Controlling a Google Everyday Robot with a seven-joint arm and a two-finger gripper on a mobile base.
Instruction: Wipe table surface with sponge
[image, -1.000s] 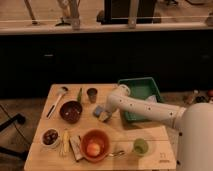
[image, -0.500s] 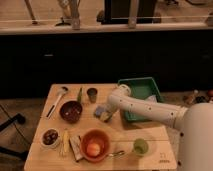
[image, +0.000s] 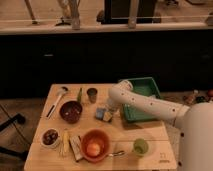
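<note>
A sponge (image: 103, 115), bluish with a yellow edge, lies on the wooden table (image: 140, 131) near its middle. My white arm reaches in from the right, bends over the green bin, and its gripper (image: 109, 108) hangs right at the sponge's upper right edge. The end of the arm hides where the gripper meets the sponge.
A green bin (image: 141, 99) stands at the back right. A dark bowl (image: 71, 111), a small cup (image: 92, 94), a ladle (image: 57, 99), an orange bowl with fruit (image: 95, 145), a green cup (image: 140, 147) and a small bowl (image: 50, 137) surround the sponge.
The arm and gripper stay over the sponge with almost no shift. The sponge lies in about the same spot.
</note>
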